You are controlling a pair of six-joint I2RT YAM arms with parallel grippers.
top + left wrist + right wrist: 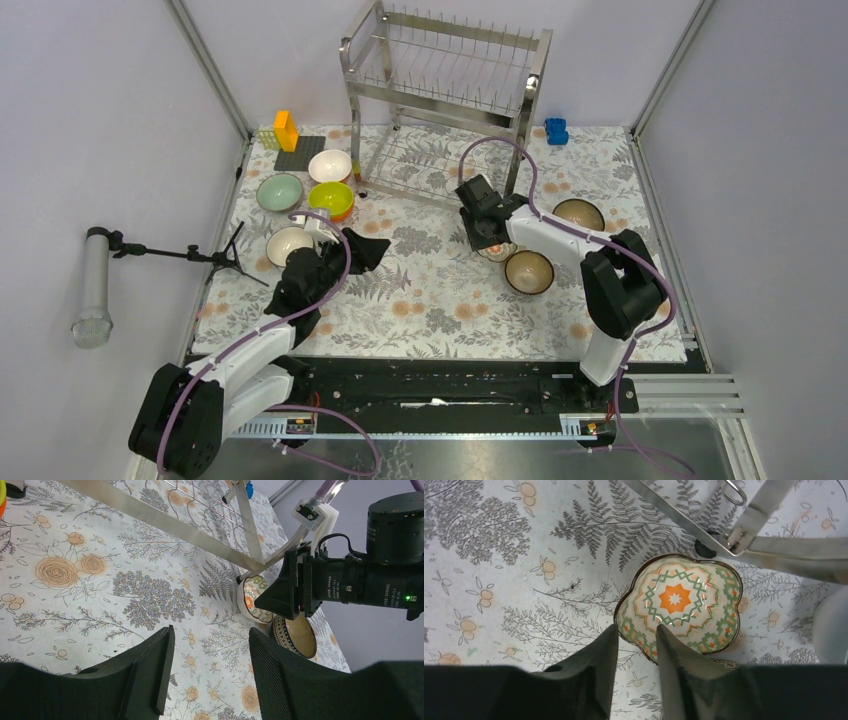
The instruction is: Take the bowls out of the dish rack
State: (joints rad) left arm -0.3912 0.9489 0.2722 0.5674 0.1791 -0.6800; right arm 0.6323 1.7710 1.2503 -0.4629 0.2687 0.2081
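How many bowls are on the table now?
8. Left side: white bowl, pale green bowl, yellow-green bowl stacked on an orange bowl, cream bowl by the left arm. Right side: patterned bowl at the right gripper, far brown bowl, near brown bowl. Stacks may hide more.

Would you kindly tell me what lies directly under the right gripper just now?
A patterned bowl sits upright on the floral tablecloth under the right gripper, whose fingers straddle its near rim. From above, the gripper covers most of the bowl.

Floral table [430,300]: bowls [279,191], dish rack [440,104] (blocks [556,131] too)
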